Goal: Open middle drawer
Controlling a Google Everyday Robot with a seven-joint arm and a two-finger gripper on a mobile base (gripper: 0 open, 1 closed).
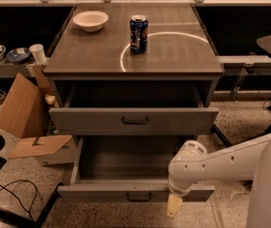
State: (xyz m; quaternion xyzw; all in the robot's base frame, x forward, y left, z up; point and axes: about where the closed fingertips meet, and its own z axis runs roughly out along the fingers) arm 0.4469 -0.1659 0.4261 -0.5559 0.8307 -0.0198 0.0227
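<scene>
Obs: the middle drawer [101, 193] is sitting pulled well out beneath the top drawer [97, 121], with its small handle [139, 196] at front centre. The gripper [174, 206] is hanging just right of that handle, in front of the drawer's front panel and pointing down. Whether it is spread or closed I cannot tell, and it is not appearing to hold the handle. I am judging the opening as done or nearly so. Risks being logged: the wrist [188, 167] is lying over the drawer's front right edge, so a sideways swing is risking a snag on the panel, or a nudge sending the drawer back in. Any further pull is risking overrunning the slides. The top drawer, standing part open, is above and behind the wrist, so rising in toward it is risking a knock that jolts the can [138, 33] on the cabinet top [182, 56].
</scene>
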